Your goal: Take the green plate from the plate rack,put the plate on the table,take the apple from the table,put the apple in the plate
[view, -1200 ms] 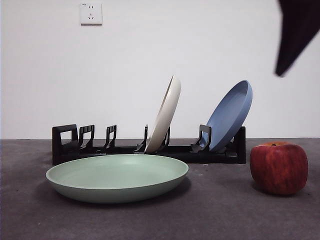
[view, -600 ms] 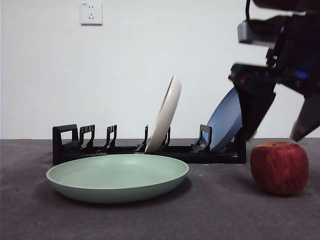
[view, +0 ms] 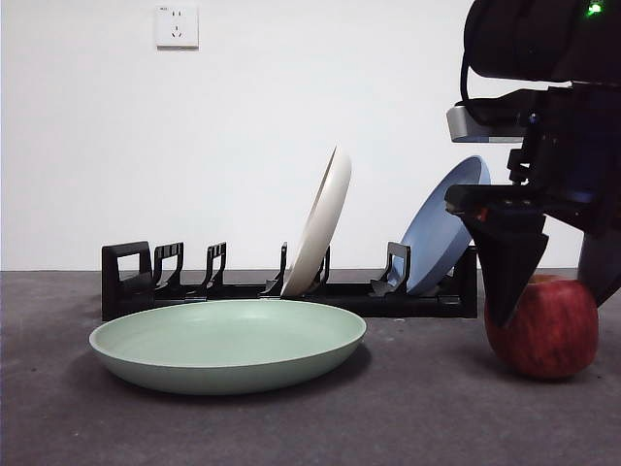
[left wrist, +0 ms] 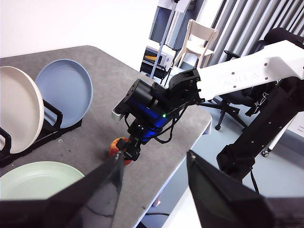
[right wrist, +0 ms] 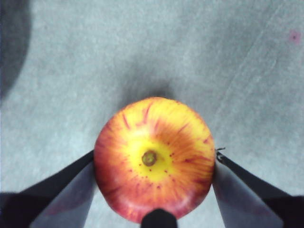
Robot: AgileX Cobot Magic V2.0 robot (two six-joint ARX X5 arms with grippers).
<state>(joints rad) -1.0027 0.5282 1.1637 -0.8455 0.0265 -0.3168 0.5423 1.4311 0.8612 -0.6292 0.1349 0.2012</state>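
Apple on the bench at right, upright, stem hollow facing up toward the right wrist camera; red at the sides, yellow around the stem. Right claw lowered over the apple, jaws closed on it, one at each flank, against the skin. In the front view, one black jaw in front of the apple's left edge.

Green plate flat on the bench at left, near side of the plate rack, well apart from the apple. Rack long axis left to right, square loop handle at the left end. Cream-white plate upright in a middle slot, tilted right; blue plate in the right-end slot, tilted right, partly hidden by the arm.

Left claw raised clear of the bench, jaws apart, holding nothing.

White wall socket at far upper left. Lettering on the white arm in the left wrist view: "AGILE·X".
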